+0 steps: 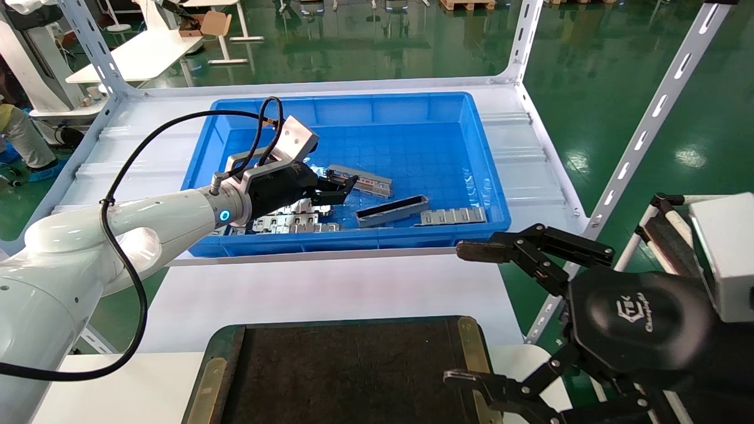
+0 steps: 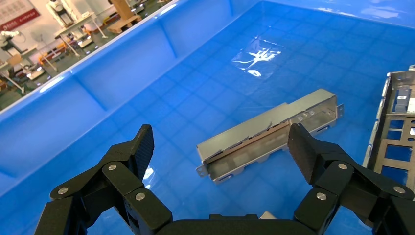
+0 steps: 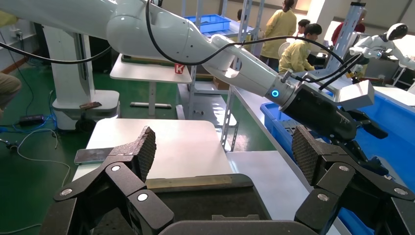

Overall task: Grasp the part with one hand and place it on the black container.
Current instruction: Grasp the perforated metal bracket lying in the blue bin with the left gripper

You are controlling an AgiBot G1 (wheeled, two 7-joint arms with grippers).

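Observation:
The part is a grey sheet-metal channel lying on the floor of the blue bin. My left gripper is open and hangs low in the bin, just short of the part's near end. In the left wrist view the part lies slantwise just ahead of and between the open fingers without touching them; the left gripper holds nothing. The black container lies at the table's front edge and also shows in the right wrist view. My right gripper is open and empty beside the tray's right rim, as in its wrist view.
The blue bin stands on the white shelf behind the tray. It also holds a channel piece with a black inside and flat silver tabbed strips, some under the left gripper. White slotted shelf posts rise at the right.

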